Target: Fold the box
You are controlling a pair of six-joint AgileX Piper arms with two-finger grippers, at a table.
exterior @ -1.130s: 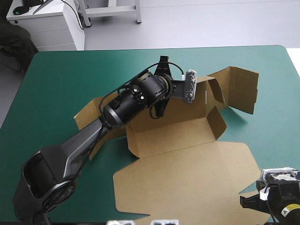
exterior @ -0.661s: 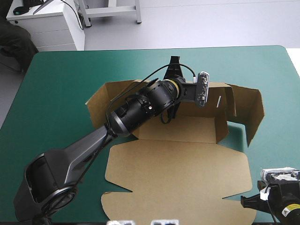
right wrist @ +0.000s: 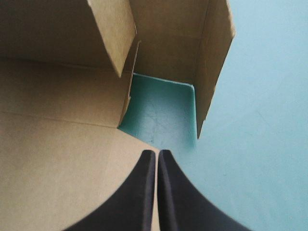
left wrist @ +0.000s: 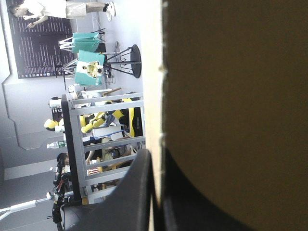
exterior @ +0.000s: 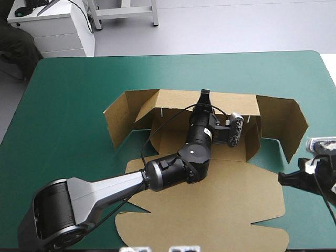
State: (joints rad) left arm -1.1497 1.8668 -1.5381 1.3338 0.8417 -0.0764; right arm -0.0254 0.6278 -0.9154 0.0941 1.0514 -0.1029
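The brown box (exterior: 210,210) lies mid-table, its lid flat toward the front edge and its back wall (exterior: 173,100) standing upright. A side flap (exterior: 294,123) stands at the right end and another (exterior: 118,118) at the left. My left gripper (exterior: 203,95) reaches over the tray and is shut on the back wall's top edge. In the left wrist view the board (left wrist: 231,72) runs between the black fingers (left wrist: 139,192). My right gripper (exterior: 289,180) hovers by the lid's right edge. It is shut (right wrist: 157,153) with nothing held, pointing at the box's right corner (right wrist: 211,57).
Teal-green cover (exterior: 68,105) shows to the left of the box and along the far edge. The lid's front corner (exterior: 273,239) lies close to the table's front edge. The right flap stands near the right gripper.
The box has turned square to the table and its back wall now stands straight. My left arm swung round over the tray, still holding the wall. The right gripper moved up toward the right flap.
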